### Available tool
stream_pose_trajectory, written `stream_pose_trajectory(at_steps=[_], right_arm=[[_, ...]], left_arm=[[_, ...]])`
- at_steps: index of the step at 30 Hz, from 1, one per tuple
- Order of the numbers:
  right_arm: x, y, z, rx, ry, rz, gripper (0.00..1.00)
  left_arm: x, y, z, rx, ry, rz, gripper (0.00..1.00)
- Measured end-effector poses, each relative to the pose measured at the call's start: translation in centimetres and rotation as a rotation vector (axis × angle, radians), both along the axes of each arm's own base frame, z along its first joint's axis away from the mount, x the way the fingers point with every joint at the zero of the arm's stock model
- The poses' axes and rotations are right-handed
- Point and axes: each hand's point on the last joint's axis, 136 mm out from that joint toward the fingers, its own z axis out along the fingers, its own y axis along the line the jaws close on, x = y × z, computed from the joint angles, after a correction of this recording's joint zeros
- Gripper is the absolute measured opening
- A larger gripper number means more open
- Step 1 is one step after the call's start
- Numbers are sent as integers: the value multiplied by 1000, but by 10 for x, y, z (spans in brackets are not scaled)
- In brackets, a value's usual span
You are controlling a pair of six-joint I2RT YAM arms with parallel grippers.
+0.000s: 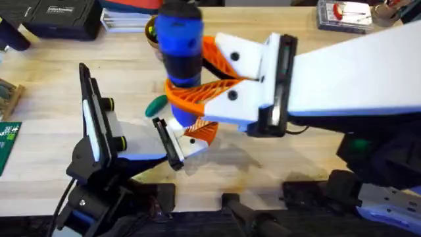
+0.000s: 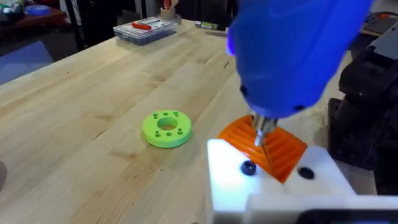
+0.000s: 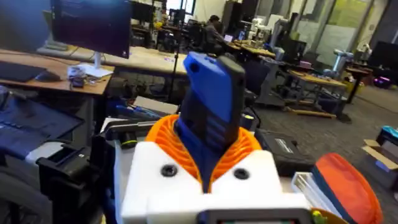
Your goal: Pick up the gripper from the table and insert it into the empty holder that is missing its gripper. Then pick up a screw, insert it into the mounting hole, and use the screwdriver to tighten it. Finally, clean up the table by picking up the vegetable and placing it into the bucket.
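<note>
My right gripper (image 1: 187, 76) reaches in from the right and is shut on the blue screwdriver (image 1: 180, 39), which stands upright between its orange ribbed fingers (image 3: 252, 146). The screwdriver's thin metal tip (image 2: 262, 134) points down onto the orange ribbed gripper (image 2: 283, 152) seated in the white holder (image 2: 230, 180) of my left gripper (image 2: 264, 142). That left gripper (image 1: 199, 130) sits just under the screwdriver with its jaws together. The dark green vegetable (image 1: 156, 105) lies on the table beside it. The bucket (image 1: 151, 29) stands behind the screwdriver, mostly hidden.
A bright green disc with holes (image 2: 166, 129) lies on the wooden table (image 1: 46, 138). At the back are a clear box with red parts (image 1: 342, 14) and a black case (image 1: 62, 16). A green circuit board (image 1: 8, 141) lies at the left edge.
</note>
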Motion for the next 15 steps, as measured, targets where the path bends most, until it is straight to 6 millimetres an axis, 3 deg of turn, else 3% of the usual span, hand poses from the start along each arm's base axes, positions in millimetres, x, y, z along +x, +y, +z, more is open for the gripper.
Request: stream_pose_trajectory(at_steps=[15], right_arm=[[3, 9, -7, -8, -10, 6, 28]], left_arm=[[0, 0, 0, 0, 0, 0, 12]])
